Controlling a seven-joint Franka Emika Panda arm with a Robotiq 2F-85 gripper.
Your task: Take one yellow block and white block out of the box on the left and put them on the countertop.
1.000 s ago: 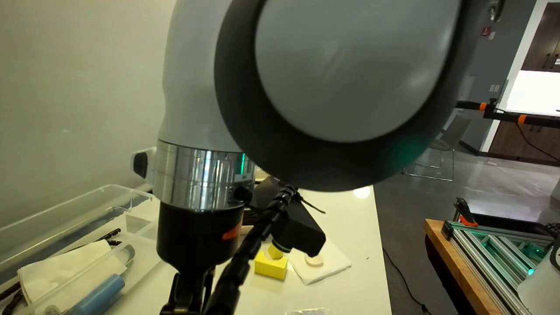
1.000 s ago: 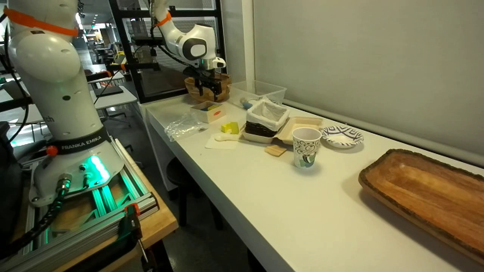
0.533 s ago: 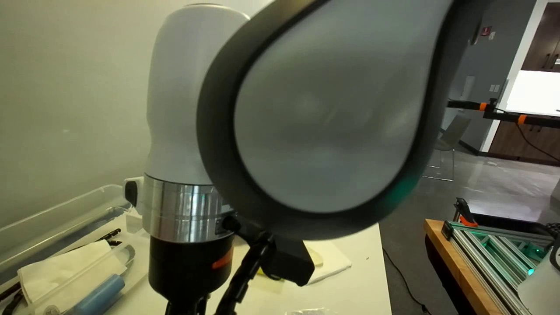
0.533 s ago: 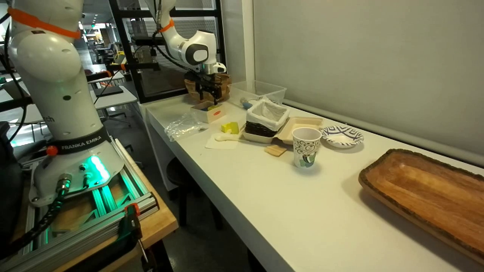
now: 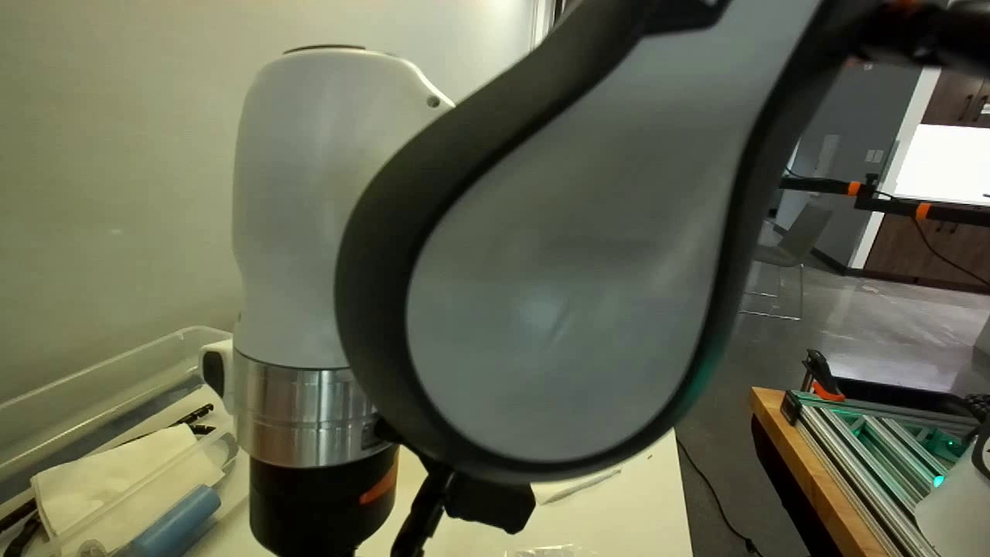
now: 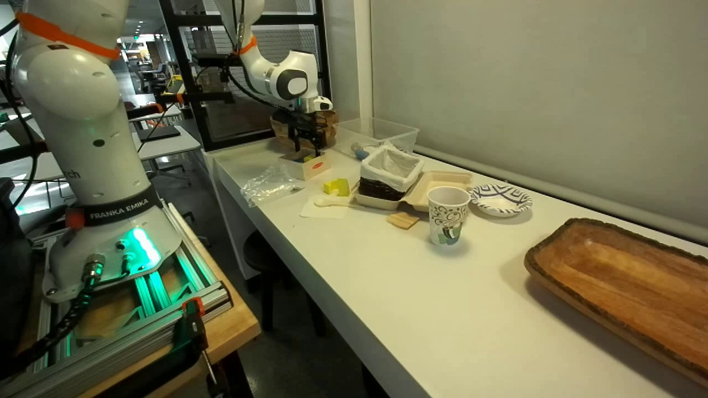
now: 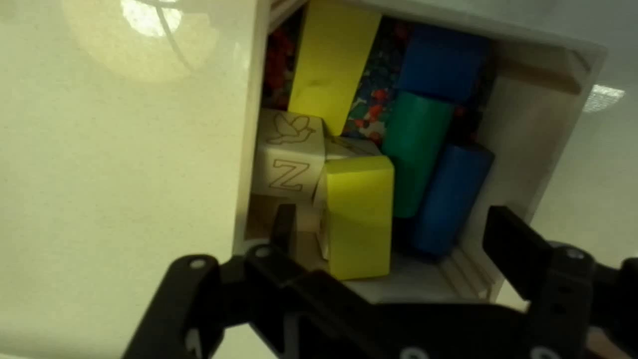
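A small pale wooden box (image 6: 316, 167) stands on the white countertop (image 6: 354, 276) and holds the blocks. In the wrist view, its rim (image 7: 245, 164) surrounds a near yellow block (image 7: 360, 219), a far yellow block (image 7: 334, 65), a white block (image 7: 289, 154) with a bird and a Z, and a partly hidden pale block (image 7: 351, 146). My gripper (image 7: 392, 214) is open and empty; the near yellow block shows between its fingers, apart from both. In an exterior view the gripper (image 6: 307, 151) is right over the box. Elsewhere the fingers are cut off below the frame.
Green (image 7: 417, 149) and blue (image 7: 451, 199) blocks lie in the box. A clear plastic bin (image 6: 381, 135) and wooden bowl (image 6: 281, 130) stand behind. A crumpled plastic bag (image 6: 270, 187), yellow blocks (image 6: 336, 187) and a white-lined basket (image 6: 391, 171) are nearby on the counter.
The arm and gripper have moved down, bringing the fingers from above the box to its rim level. In an exterior view, the arm now covers the yellow blocks on the counter.
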